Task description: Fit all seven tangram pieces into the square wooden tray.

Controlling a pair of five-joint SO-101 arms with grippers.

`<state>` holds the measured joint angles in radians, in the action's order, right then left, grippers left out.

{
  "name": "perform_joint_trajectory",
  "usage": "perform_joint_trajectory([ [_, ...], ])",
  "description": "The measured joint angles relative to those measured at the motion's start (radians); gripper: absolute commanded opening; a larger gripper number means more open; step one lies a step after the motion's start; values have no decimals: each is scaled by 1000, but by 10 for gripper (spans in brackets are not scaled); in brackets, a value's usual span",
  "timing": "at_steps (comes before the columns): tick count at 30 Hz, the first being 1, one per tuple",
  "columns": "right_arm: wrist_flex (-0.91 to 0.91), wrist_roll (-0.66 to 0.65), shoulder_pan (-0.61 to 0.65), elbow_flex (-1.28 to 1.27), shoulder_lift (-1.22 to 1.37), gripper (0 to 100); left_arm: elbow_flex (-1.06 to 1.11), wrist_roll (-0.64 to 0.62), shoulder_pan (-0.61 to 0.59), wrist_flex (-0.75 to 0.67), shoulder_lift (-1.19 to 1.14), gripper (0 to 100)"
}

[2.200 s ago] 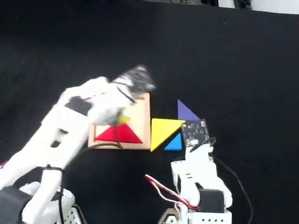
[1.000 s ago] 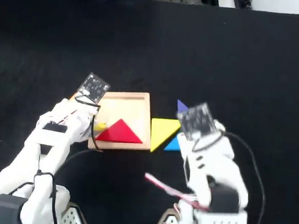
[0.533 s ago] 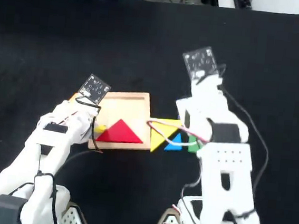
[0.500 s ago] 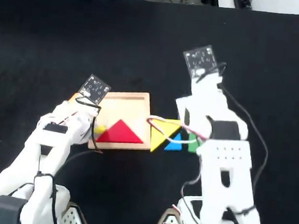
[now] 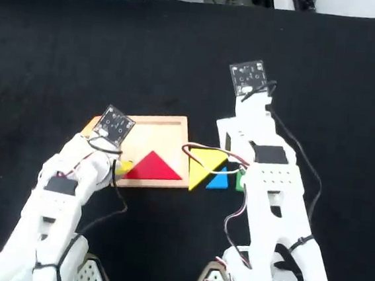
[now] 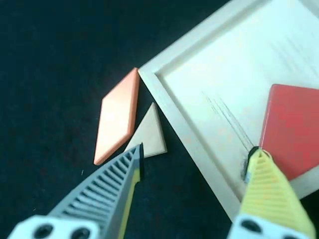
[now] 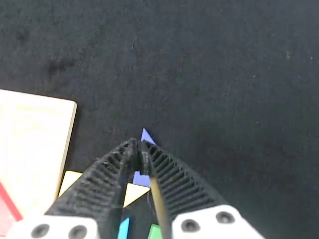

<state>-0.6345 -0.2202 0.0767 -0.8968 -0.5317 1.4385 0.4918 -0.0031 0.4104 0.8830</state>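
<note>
- Left gripper (image 6: pixel 197 152): jaws wide open, holding nothing, straddling the left rim of the tray (image 6: pixel 174 114).
- Red triangle (image 6: pixel 294 134) lies inside the tray, at its near edge.
- Orange parallelogram (image 6: pixel 117 117) and small pale triangle (image 6: pixel 148 134) lie on the table (image 5: pixel 327 74) just left of the tray.
- Right gripper (image 7: pixel 138 145): jaws shut, nothing seen between them, over the purple triangle (image 7: pixel 145 135), right of the tray.
- Yellow triangle (image 5: pixel 202 165), blue triangle (image 5: pixel 219 180) and green piece (image 5: pixel 240 180) lie just right of the tray.

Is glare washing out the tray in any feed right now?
Left wrist view: the tray floor glares nearly white, though the red triangle reads clearly. Right wrist view: its corner looks washed pale. High view: the wood tone shows, no hot spot.
</note>
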Motion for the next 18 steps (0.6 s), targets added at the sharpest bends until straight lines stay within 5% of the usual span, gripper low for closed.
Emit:
perform_joint_trajectory([
  [5,-37,-35,0,-5,28,12,123,-44,-44,-44,157,327],
  [12,-121,-110,32,38,153,16,244,-181,-334,-57,439,327],
  [18,-132,-138,146,144,318,16,250,-209,-336,41,614,328],
])
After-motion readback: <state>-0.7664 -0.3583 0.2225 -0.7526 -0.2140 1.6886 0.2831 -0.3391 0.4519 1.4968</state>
